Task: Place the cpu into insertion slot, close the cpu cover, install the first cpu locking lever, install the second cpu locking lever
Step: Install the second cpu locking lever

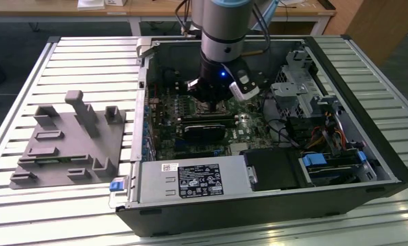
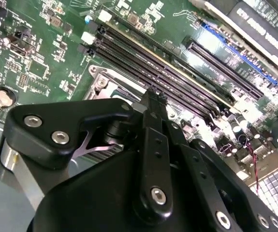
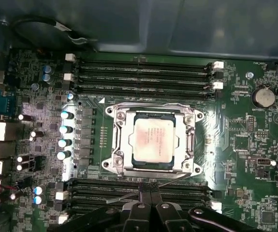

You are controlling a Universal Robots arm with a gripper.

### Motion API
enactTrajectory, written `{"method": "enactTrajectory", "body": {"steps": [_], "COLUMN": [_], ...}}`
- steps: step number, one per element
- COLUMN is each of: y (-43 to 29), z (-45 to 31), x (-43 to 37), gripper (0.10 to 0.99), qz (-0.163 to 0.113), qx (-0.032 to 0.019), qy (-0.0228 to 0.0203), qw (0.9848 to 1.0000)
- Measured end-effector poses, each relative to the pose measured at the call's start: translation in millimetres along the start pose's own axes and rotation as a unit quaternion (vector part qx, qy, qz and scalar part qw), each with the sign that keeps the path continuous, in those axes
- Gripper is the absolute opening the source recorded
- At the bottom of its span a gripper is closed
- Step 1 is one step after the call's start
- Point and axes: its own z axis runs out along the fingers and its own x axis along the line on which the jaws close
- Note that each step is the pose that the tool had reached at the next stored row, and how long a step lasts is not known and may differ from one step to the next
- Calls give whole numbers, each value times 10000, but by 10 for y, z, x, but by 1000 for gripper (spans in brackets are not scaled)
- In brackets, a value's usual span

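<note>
Print on the cpu [image 3: 152,141] is too faint for me to read — its pale face lies flat inside the insertion slot [image 3: 129,162], and the cpu cover [image 3: 191,140] frames it, lying down around it. My gripper [image 3: 150,193] hangs just beside the socket, over the black memory slots [image 3: 143,77]; its fingers [image 2: 151,116] look pressed together, pinching nothing. In the exterior view my arm [image 1: 221,31] hides the socket inside the computer case [image 1: 258,215].

The white label [image 1: 198,180] on the power supply carries unreadable print.
</note>
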Motion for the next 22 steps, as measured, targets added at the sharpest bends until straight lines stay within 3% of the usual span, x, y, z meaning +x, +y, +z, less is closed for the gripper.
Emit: {"method": "enactTrajectory", "body": {"steps": [6,9,11,17,22], "y": [-3,-16,-38,-108,-119], "z": [1,2,2,10,61], "x": [105,133,140,203,240], "gripper": [106,106,106,106,106], "qz": [0,1,5,8,9], "qx": [-36,-158,-208,-233,-256], "qy": [-1,-6,-8,-9,-10], "qw": [10000,9999,9998,9997,9997]}}
